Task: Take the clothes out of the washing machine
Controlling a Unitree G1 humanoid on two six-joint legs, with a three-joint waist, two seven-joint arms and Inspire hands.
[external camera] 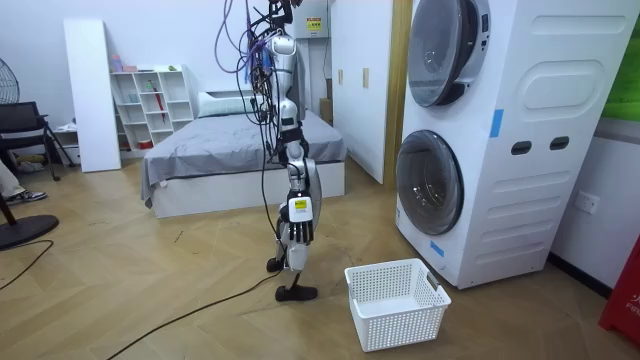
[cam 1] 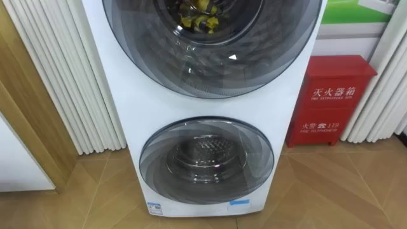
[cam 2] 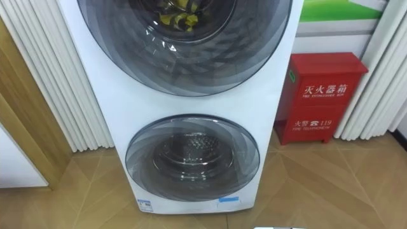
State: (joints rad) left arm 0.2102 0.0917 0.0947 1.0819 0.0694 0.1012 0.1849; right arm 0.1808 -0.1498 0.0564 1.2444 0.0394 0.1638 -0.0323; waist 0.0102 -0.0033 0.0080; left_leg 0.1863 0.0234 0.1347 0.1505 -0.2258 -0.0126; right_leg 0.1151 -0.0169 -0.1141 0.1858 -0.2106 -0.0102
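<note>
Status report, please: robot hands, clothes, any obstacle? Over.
Right robot hand hangs at side. Yellow and dark clothes inside upper drum of white stacked washing machine. Round grey glass door over them looks shut: in the way.

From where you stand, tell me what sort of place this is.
Probably a bedroom in a home, or a mock-up of one, with a laundry corner: a made bed, a stacked washing machine with two round doors, and a white laundry basket on the wood floor.
</note>
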